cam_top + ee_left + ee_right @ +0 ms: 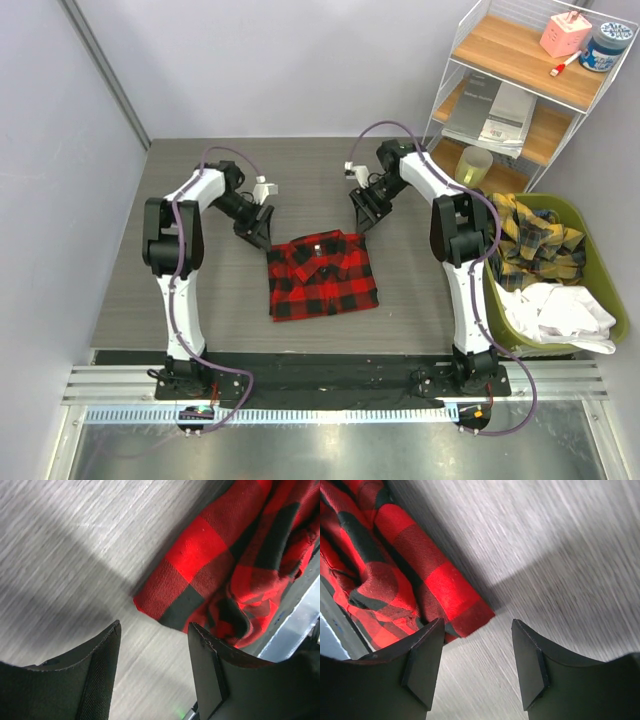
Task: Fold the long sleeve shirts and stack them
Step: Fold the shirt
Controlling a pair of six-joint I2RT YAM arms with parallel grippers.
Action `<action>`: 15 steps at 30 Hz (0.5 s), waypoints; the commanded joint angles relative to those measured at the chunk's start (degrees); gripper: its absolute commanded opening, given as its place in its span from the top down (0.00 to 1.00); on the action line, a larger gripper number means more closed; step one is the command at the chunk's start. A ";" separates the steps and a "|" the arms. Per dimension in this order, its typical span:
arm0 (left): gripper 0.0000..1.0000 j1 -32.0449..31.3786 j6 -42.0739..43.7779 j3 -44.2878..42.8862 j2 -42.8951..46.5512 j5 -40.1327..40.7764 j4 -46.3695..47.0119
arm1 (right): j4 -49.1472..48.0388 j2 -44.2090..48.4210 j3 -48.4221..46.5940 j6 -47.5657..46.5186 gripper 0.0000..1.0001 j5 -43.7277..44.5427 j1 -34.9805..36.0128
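Observation:
A red-and-black check flannel shirt [322, 273] lies folded into a rectangle in the middle of the table, collar and small white patch at its far edge. My left gripper [260, 233] is open and empty, just off the shirt's far left corner. My right gripper [362, 216] is open and empty, just off its far right corner. In the left wrist view the shirt's corner [200, 570] lies beyond the fingertips [112, 640]. In the right wrist view the corner [445, 592] lies by the left fingertip [427, 645]. Bare table shows between both pairs of jaws.
A green bin [590, 275] at the right holds a yellow-and-black check shirt [535, 240] and white cloth [560, 310]. A wire shelf unit [520, 90] with small items stands at the back right. Grey walls close the left and back.

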State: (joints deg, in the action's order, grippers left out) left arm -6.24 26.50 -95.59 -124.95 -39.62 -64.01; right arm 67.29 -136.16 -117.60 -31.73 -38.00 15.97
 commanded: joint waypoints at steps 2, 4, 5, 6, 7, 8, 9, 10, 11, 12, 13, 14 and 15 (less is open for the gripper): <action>0.43 -2.02 1.80 -2.23 -0.82 0.94 0.81 | 0.56 1.24 0.35 -4.83 0.39 -0.50 1.87; 0.44 -2.37 1.80 -1.53 -1.18 0.94 0.82 | 0.48 1.42 1.67 -5.63 0.40 0.20 2.23; 0.45 -2.63 1.80 -1.18 -1.18 1.20 0.99 | 0.04 1.60 2.63 -5.80 0.42 0.55 2.31; 0.46 -2.81 1.89 -0.74 -1.09 1.47 1.16 | -0.31 1.68 3.08 -5.80 0.45 0.90 2.49; 0.50 -2.81 1.80 0.13 -0.92 1.82 1.43 | -0.66 1.60 3.34 -5.80 0.51 1.78 2.49; 0.51 -2.90 1.80 0.40 -0.74 2.17 1.78 | -1.10 1.60 3.69 -5.72 0.55 2.31 2.58; 0.53 -2.99 1.80 0.67 -0.74 2.96 1.78 | -1.19 1.34 3.61 -5.63 0.58 2.84 2.49; 0.58 -2.90 1.89 0.41 -0.91 3.14 1.61 | -1.28 1.33 3.69 -5.63 0.67 3.36 2.49; 0.61 -2.90 1.89 0.41 -1.00 3.23 1.17 | -1.37 1.42 3.87 -5.63 0.71 4.07 2.49; 0.64 -2.73 1.80 0.23 -0.83 3.14 1.25 | -1.46 1.68 4.04 -5.63 0.76 4.33 2.49; 0.74 -2.64 1.45 0.40 -0.57 3.05 2.21 | -1.54 1.77 4.13 -5.45 0.88 4.60 2.49; 0.80 -2.46 0.66 0.67 0.39 2.79 2.74 | -1.98 2.03 4.22 -5.19 0.93 5.03 2.49; 0.86 -2.20 -0.04 0.58 0.84 2.79 3.18 | -2.07 2.38 4.22 -4.84 0.98 5.47 2.49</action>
State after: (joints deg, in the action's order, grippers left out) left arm -9.28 27.35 -95.26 -125.89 -36.86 -62.94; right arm 66.50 -136.18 -113.54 -36.38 -35.07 18.48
